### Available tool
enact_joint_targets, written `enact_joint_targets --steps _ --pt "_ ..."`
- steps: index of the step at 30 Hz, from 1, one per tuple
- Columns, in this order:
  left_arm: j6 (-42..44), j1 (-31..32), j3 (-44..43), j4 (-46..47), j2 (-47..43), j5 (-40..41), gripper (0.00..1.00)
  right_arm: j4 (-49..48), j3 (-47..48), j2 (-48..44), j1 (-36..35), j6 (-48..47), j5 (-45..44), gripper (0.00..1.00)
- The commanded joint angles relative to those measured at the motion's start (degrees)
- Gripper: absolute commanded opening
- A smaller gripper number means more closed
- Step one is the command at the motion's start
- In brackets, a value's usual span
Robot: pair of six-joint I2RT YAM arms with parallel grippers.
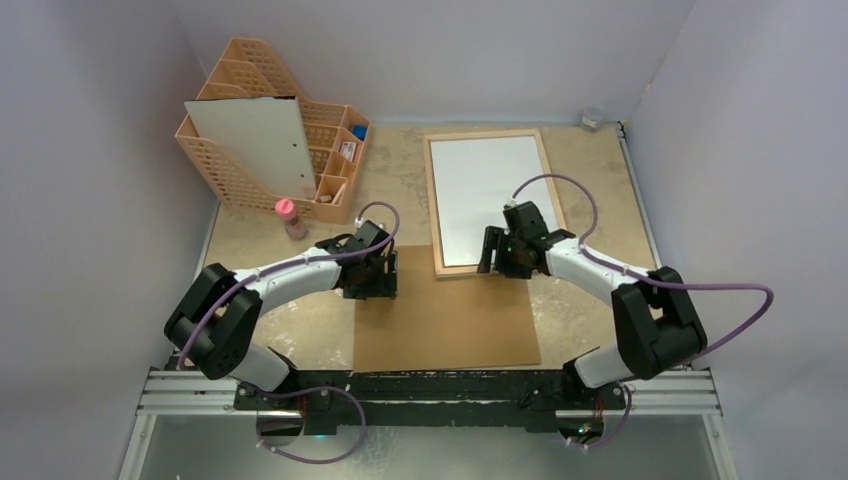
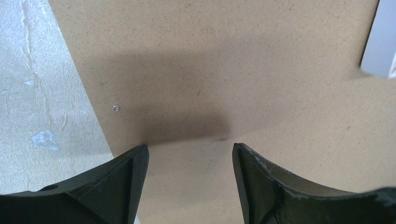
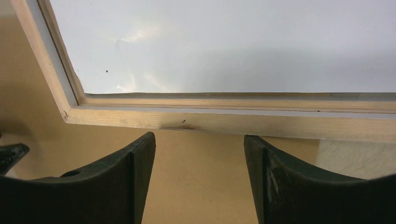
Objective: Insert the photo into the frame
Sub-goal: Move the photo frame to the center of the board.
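Note:
The frame [image 1: 432, 200] lies flat on the table at the back right with its light wood rear rim up. A plain white sheet [image 1: 490, 190] fills it, apparently the photo's white reverse; the picture side is hidden. In the right wrist view the wood rim [image 3: 233, 122] and the white sheet [image 3: 233, 46] lie just ahead of my fingers. My right gripper [image 1: 500, 262] [image 3: 198, 140] is open and empty at the frame's near edge. My left gripper [image 1: 380, 280] [image 2: 189, 149] is open and empty over the far left corner of the brown fibreboard sheet [image 1: 445, 320] [image 2: 233, 70].
A peach lattice organiser [image 1: 225, 175] stands at the back left with a white panel [image 1: 255, 140] leaning in it. A pink-capped bottle [image 1: 290, 217] stands in front of it. The fibreboard's far edge runs under the frame's near edge [image 3: 196, 186].

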State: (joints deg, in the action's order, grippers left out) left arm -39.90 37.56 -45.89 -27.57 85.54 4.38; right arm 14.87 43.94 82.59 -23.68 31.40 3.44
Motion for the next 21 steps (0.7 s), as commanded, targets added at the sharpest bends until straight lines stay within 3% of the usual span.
enact_joint_targets --steps 1,10,21 --pt "0.51 -0.17 0.29 -0.14 2.09 3.52 0.7 -5.4 4.32 3.26 0.08 -1.59 -6.29 0.72" --pt "0.43 -1.04 -0.22 -2.18 1.12 4.76 0.72 -6.91 7.17 7.4 0.07 -0.55 -11.26 0.72" --pt "-5.5 -5.69 0.76 -8.61 -9.45 5.94 0.89 10.99 2.98 -3.91 0.96 8.37 -17.94 0.8"
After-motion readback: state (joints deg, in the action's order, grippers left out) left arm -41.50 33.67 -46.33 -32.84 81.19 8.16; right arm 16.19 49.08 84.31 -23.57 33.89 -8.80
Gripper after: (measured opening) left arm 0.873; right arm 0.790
